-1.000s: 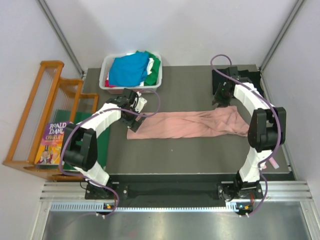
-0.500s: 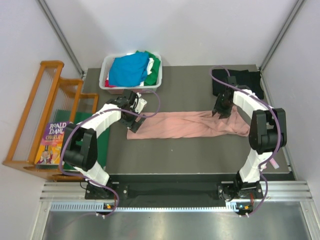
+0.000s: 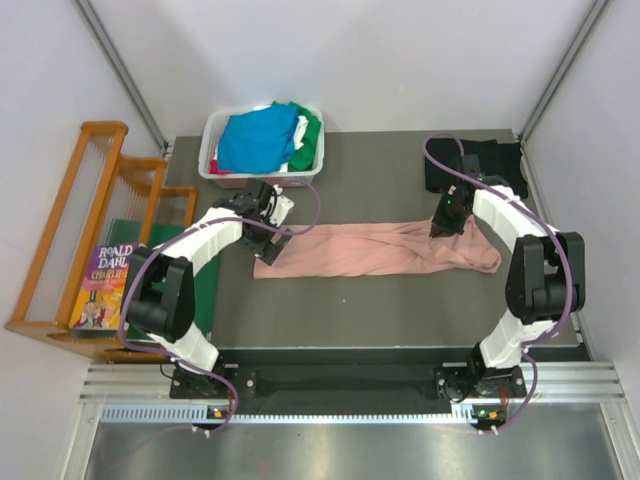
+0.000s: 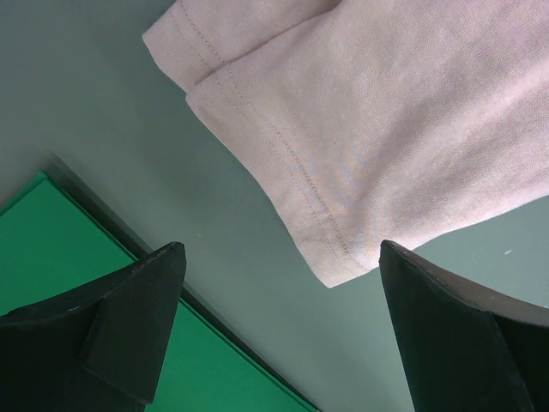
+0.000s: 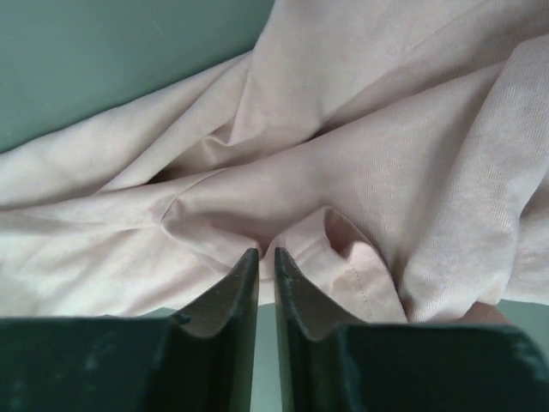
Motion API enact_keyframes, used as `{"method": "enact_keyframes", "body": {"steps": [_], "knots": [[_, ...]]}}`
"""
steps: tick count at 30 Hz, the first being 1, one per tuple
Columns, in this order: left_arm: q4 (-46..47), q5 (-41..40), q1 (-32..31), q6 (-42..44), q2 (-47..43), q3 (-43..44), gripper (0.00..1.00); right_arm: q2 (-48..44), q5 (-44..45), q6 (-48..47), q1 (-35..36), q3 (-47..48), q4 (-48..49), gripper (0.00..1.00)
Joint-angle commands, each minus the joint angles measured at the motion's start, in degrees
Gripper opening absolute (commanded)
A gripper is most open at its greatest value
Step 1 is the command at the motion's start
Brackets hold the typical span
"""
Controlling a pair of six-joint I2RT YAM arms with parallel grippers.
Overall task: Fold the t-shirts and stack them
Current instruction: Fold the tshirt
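A dusty-pink t-shirt (image 3: 370, 250) lies stretched left to right across the dark table, rumpled at its right end. My left gripper (image 3: 272, 240) hovers open over its left hem corner (image 4: 334, 270), with nothing between the fingers (image 4: 280, 257). At the shirt's upper right edge my right gripper (image 3: 441, 225) hovers above the cloth. Its jaws (image 5: 266, 253) are nearly together, and nothing is pinched at the tips. A black t-shirt (image 3: 500, 160) lies at the back right corner. Blue, green and white t-shirts (image 3: 258, 138) fill a basket.
The white basket (image 3: 212, 150) stands at the back left of the table. A flat green board (image 3: 205, 290) lies along the table's left edge, also in the left wrist view (image 4: 51, 257). A wooden rack (image 3: 60, 230) and a book (image 3: 100, 285) sit left of the table.
My right gripper came forward from beside the black t-shirt to the pink shirt's right end and closed above the cloth. The left arm has not moved.
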Motion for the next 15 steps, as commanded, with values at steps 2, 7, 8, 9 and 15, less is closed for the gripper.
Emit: {"method": "enact_keyframes", "body": {"steps": [2, 7, 8, 9, 15], "knots": [[2.0, 0.4, -0.3, -0.1, -1.1, 0.3, 0.99, -3.3, -1.0, -0.4, 0.5, -0.4, 0.3, 0.03], [1.8, 0.2, -0.3, -0.1, -1.3, 0.3, 0.99, -2.9, -0.7, -0.5, 0.5, -0.1, 0.1, 0.07], [1.9, 0.2, -0.3, -0.1, -1.4, 0.2, 0.99, -2.7, -0.1, -0.7, 0.5, 0.0, 0.1, 0.18], [1.8, 0.5, -0.3, -0.1, -1.4, 0.2, 0.99, -2.0, 1.3, -0.9, 0.5, 0.1, -0.1, 0.39], [1.7, 0.5, -0.4, -0.1, -1.8, 0.2, 0.99, 0.4, 2.3, -0.8, 0.2, 0.9, 0.2, 0.75]]}}
